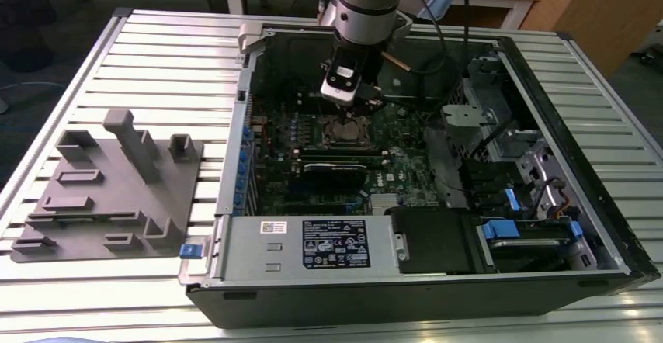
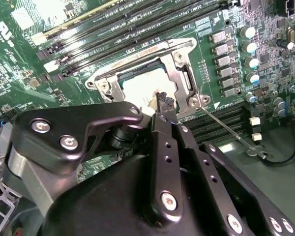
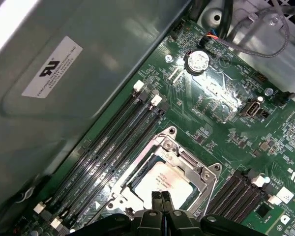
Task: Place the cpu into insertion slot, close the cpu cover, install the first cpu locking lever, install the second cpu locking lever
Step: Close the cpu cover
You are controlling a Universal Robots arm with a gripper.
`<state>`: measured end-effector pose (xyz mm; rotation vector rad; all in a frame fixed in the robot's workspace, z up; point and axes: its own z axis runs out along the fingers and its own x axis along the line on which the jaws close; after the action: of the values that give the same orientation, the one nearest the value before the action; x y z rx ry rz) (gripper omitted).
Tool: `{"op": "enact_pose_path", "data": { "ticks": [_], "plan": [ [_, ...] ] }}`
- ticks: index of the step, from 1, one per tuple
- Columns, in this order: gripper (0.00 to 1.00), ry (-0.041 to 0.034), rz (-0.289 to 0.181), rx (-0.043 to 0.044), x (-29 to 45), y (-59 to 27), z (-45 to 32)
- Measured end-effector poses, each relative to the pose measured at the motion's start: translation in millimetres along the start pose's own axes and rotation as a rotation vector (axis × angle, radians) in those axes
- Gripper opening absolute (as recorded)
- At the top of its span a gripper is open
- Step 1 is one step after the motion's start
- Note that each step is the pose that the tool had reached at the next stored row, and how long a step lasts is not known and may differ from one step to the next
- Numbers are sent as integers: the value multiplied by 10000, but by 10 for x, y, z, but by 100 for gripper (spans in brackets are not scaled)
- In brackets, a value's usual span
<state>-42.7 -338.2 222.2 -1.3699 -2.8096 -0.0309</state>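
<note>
The cpu lies flat in the insertion slot, its pale metal top showing through the window of the cpu cover. That silvery cover lies down over the socket. My gripper is shut with nothing between its fingers, its tips right at the cpu's edge by the cover frame. In the exterior view the gripper hangs just above the socket inside the open computer case. A thin metal locking lever sticks out sideways from the socket's corner, away from the frame.
Long black memory slots run beside the socket. The case's walls, power supply, drive bays and loose cables surround the board. A grey fixture block sits on the slatted table at the exterior view's left.
</note>
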Motion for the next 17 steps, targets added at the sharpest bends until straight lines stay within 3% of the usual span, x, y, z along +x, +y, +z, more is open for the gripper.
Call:
{"op": "enact_pose_path", "data": {
  "ticks": [13,17],
  "plan": [
    [11,0,-8,0,0,0,0],
    [11,10,-355,4,1,0,1]
  ]
}}
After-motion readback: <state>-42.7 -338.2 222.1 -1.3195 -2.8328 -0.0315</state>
